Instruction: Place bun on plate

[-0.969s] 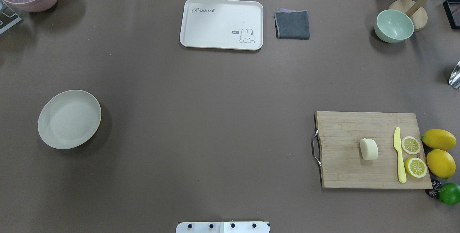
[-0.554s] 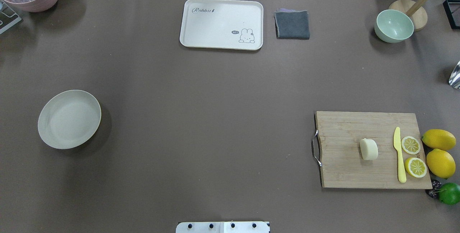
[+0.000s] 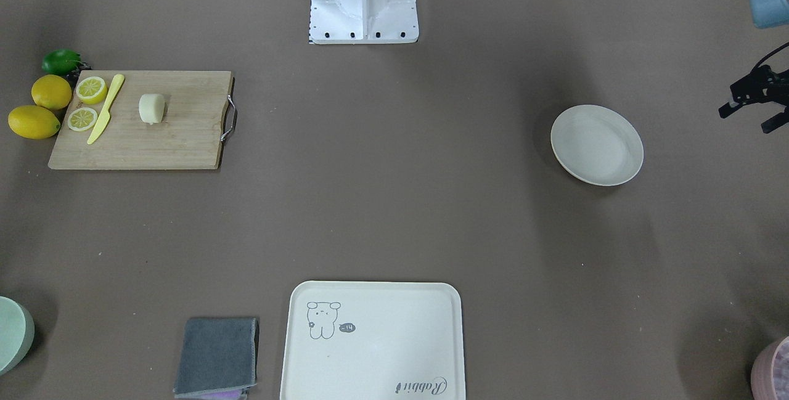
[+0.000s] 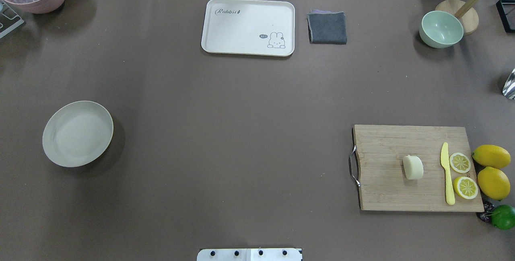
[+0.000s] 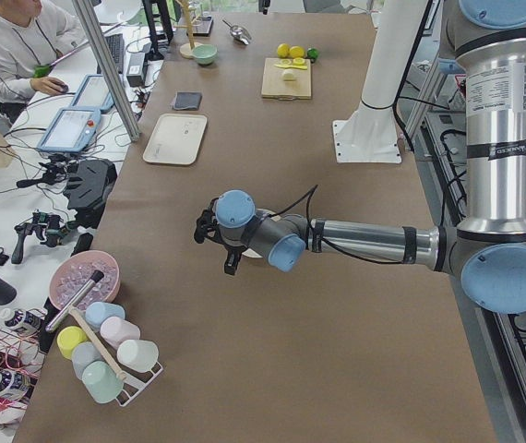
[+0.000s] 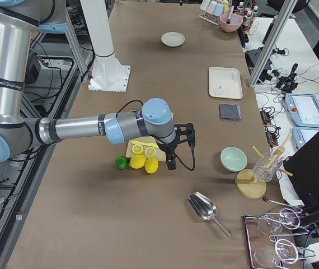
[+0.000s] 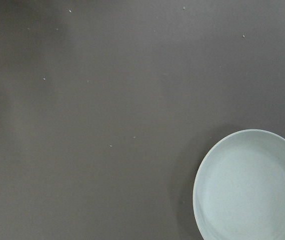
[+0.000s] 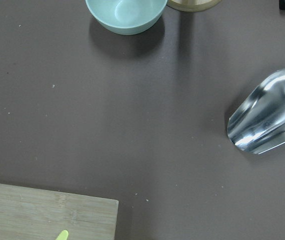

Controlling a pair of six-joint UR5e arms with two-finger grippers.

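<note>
The pale cream bun (image 4: 413,167) lies on a wooden cutting board (image 4: 382,180) at the table's right side, also seen in the front-facing view (image 3: 151,108). The round off-white plate (image 4: 77,133) sits empty far to the left (image 3: 596,145), and the left wrist view catches its rim (image 7: 202,170). My left gripper (image 3: 748,118) hovers open just outside the plate, holding nothing. My right gripper (image 6: 181,147) hangs beyond the board's outer end near the lemons, seen only from the side, open and holding nothing.
On the board lie a yellow knife (image 4: 446,172) and two lemon halves (image 4: 460,162); whole lemons (image 4: 491,155) and a lime (image 4: 503,216) sit beside it. At the far edge stand a rabbit tray (image 4: 248,27), grey cloth (image 4: 327,27), green bowl (image 4: 441,29). A metal scoop (image 8: 270,112) lies right.
</note>
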